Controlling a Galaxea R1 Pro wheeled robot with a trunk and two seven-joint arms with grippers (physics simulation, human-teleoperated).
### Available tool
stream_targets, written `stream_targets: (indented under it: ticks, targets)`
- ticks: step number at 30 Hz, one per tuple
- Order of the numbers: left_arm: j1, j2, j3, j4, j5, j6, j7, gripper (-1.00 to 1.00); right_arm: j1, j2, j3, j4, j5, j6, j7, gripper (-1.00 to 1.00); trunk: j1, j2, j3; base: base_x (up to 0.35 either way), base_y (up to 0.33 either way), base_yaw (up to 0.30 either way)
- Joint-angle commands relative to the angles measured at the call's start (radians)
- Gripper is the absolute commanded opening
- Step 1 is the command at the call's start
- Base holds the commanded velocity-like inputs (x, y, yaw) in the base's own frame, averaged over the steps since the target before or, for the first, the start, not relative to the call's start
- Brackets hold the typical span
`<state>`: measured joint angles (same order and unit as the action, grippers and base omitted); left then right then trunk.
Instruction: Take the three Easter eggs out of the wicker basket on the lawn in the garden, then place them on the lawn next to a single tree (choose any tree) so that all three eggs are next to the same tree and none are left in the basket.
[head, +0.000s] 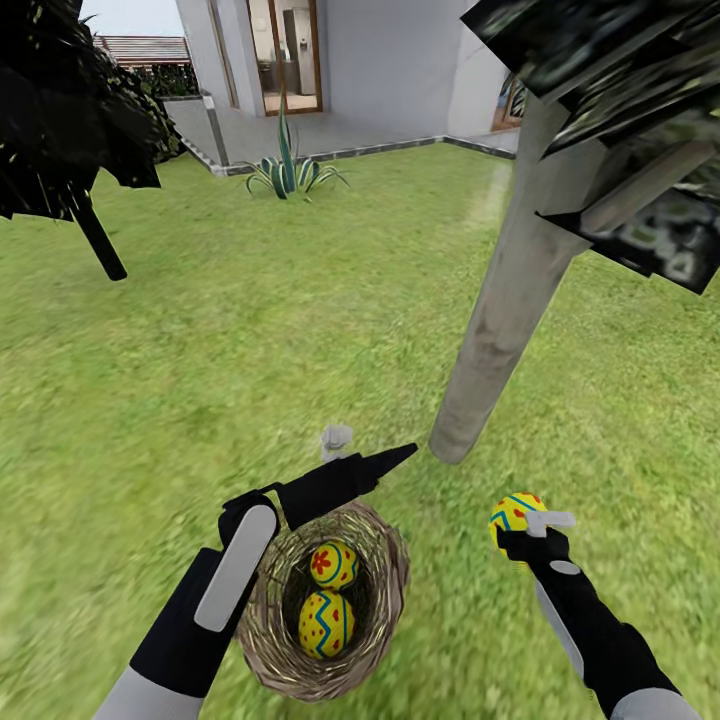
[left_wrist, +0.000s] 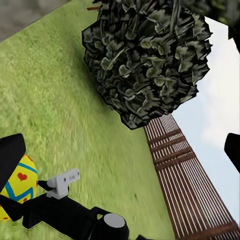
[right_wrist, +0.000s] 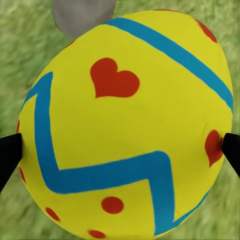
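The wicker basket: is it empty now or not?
Not empty: two eggs lie inside the wicker basket; the third is in the right gripper.

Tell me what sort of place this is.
Most likely a house's back garden: a broad green lawn, a tree with a pale trunk rising from the grass, and a white house with a paved terrace behind. A wooden fence borders the grass.

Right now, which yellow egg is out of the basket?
The yellow egg held in the right claw near the pale trunk; the other two sit inside.
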<state>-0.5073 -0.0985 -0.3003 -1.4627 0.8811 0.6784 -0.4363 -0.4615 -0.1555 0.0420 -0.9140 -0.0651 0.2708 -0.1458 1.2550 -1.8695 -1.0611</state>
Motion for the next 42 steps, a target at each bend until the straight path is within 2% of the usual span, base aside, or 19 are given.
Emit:
stream_targets:
  ticks: [1,9,15,18,20,22,27,30,37,42]
  targets:
    - [0.000,0.000,0.003,-0.001,0.011,0.007,-0.005,1.00,-0.004,-0.002,0.004,-0.002,-0.007,0.005,-0.009,-1.00,0.000,0.000,-0.001,-0.061,0.000,0.000]
    - [0.000,0.008,0.004,-0.002,0.057,0.006,-0.015,1.00,-0.006,-0.005,0.004,0.010,-0.008,0.007,-0.009,-1.00,0.000,0.000,-0.001,-0.279,-0.065,0.000]
    - [0.000,0.010,0.004,-0.002,0.081,0.006,-0.030,1.00,-0.015,-0.007,0.004,0.022,-0.016,0.008,-0.009,-1.00,0.000,0.000,-0.001,-0.051,-0.014,0.000]
    - [0.000,0.010,0.004,-0.002,0.081,0.005,-0.034,1.00,-0.092,-0.007,0.003,0.151,-0.012,0.004,-0.009,-1.00,0.000,0.000,-0.001,-0.001,0.000,0.000]
    - [0.000,0.010,0.004,-0.002,0.081,0.005,-0.035,1.00,-0.133,-0.007,0.004,0.238,-0.007,-0.025,-0.009,-1.00,0.000,0.000,-0.001,0.000,0.000,0.000]
    - [0.000,0.010,0.003,-0.002,0.081,0.005,-0.035,1.00,-0.152,-0.005,0.004,0.281,-0.004,-0.082,-0.010,-1.00,0.000,0.000,-0.001,0.000,0.000,0.000]
    - [0.000,0.008,0.002,-0.002,0.081,0.004,-0.035,1.00,-0.226,-0.004,0.005,0.396,-0.001,-0.108,-0.012,-1.00,0.000,0.000,-0.001,0.000,0.000,0.000]
    - [0.000,0.007,0.001,-0.002,0.081,0.004,-0.035,1.00,-0.254,-0.003,0.007,0.468,-0.001,-0.167,-0.011,-1.00,0.000,0.000,-0.001,0.000,0.000,0.000]
    - [0.000,0.006,-0.002,-0.002,0.081,0.004,-0.035,1.00,-0.367,0.001,0.007,0.680,-0.003,-0.180,-0.011,-1.00,0.000,0.000,-0.001,0.000,0.000,0.000]
    - [0.000,0.006,-0.002,-0.002,0.081,0.004,-0.035,1.00,-0.379,0.002,0.007,0.703,-0.007,-0.175,-0.011,-1.00,0.000,0.000,-0.001,0.000,0.000,0.000]
